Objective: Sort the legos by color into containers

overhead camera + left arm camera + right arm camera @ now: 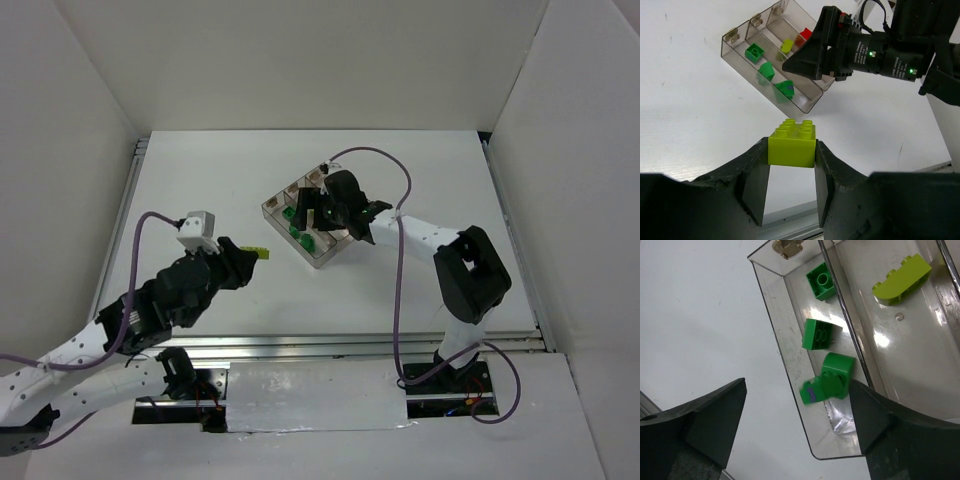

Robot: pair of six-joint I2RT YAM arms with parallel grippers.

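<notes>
My left gripper (792, 165) is shut on a yellow-green brick (792, 144) and holds it above the table, left of the tray (270, 205); the brick also shows in the top view (260, 254). My right gripper (797, 390) is open and empty over the near end of the tray (777, 315). Three dark green bricks (821, 334) lie in the outer compartment; a fourth, just dropping in, has a purple mark and looks blurred. A yellow-green brick (900, 280) lies in the middle compartment. A red brick (805, 34) lies in the third, partly hidden by the right arm.
The tray lies at an angle near the table's middle. The right arm (430, 235) reaches over it from the right. White walls enclose the table on three sides, and a metal rail (330, 345) runs along the near edge.
</notes>
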